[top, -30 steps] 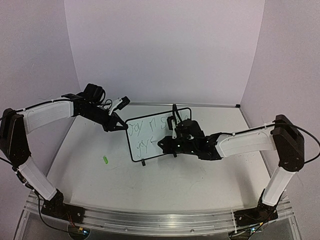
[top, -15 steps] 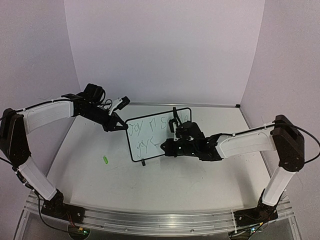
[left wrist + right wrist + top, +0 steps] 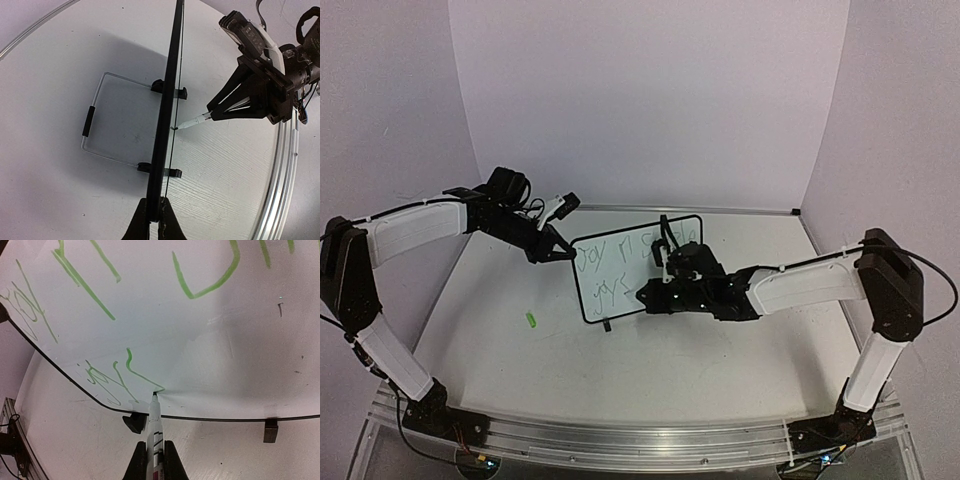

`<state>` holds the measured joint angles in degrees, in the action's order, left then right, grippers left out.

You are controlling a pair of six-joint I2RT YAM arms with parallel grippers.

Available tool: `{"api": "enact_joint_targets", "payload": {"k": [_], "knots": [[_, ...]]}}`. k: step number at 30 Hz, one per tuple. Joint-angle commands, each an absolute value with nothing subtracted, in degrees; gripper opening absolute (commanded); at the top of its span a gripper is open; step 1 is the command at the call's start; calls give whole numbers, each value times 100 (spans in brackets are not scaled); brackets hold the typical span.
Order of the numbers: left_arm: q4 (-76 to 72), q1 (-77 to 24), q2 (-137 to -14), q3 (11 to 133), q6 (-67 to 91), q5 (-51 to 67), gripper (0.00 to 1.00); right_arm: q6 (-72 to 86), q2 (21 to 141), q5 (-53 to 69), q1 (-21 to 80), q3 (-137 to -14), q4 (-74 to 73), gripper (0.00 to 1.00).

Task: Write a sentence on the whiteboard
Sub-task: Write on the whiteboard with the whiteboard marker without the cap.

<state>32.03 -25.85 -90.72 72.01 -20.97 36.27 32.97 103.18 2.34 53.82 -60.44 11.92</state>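
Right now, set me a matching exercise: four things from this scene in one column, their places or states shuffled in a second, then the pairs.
Things
1. whiteboard
2. marker
3. left end effector
4. small green object

Places or states
A. lying loose on the table, left of the board
B. shut on the board's edge
C. upright, bearing the green sentence
D. tip against the white surface, gripped by the right end effector

Pairs: 1-C, 2-D, 3-B, 4-A
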Motion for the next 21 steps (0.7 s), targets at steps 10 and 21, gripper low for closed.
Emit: {"api": "enact_joint_targets", "payload": {"k": [10,21], "knots": [[3490,-2647,-9247,7216,-2347,3095,0,3421,9743,314,5335,-5384,2429,0],[3489,-2662,-9266,7216,-2338,3080,0,3557,9721,-155,5331,-5283,2087,0]]}}
